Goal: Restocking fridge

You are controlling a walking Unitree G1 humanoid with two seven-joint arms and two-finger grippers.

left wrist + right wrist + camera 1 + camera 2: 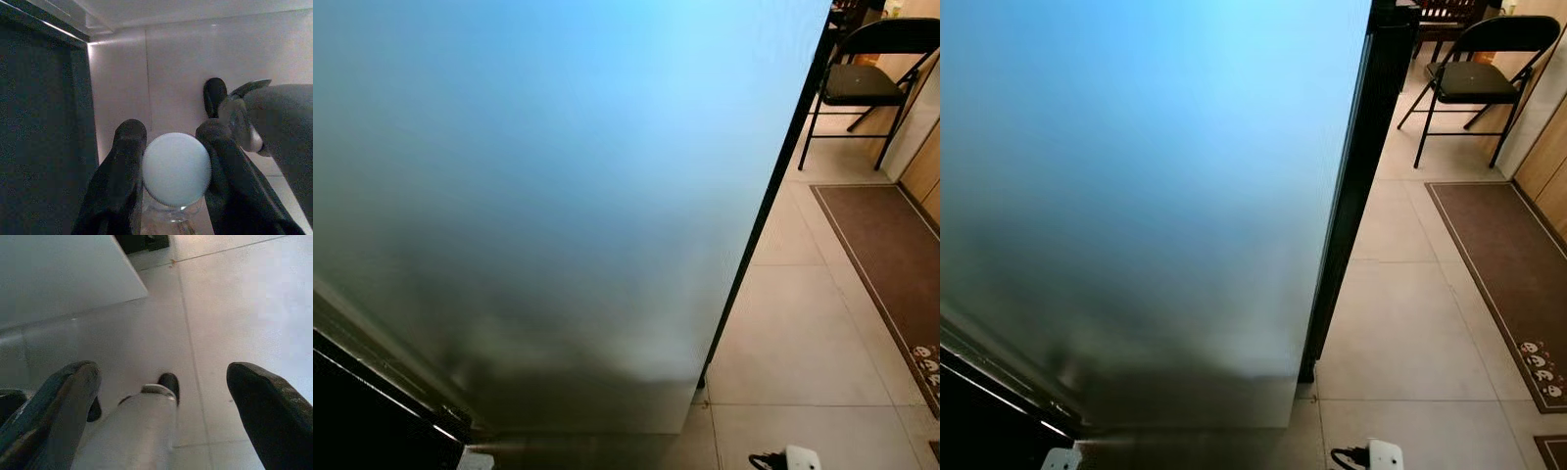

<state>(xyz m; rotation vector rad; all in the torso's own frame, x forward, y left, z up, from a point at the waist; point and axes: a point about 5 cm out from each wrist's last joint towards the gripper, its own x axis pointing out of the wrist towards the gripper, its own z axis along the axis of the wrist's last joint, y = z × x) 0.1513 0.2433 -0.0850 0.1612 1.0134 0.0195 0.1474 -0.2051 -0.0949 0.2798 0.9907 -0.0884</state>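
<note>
The fridge door (538, 196) stands right before me, taking the left and middle of my head view, its edge running down from the upper right toward the lower middle. Right of it lies the tiled floor (803, 333), with a mat (891, 264) along the right edge and a folding chair (871, 83) in the upper right corner. Outside the fridge, my left gripper (171, 176) has a bottle cap (177, 169) between its fingers (the tiled floor behind). My right gripper (161, 396) hangs over the floor.

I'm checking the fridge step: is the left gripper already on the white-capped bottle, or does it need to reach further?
Probably no further reach is needed: the left gripper has a finger on each side of the white-capped bottle, outside the fridge. Nothing sits between them.
</note>
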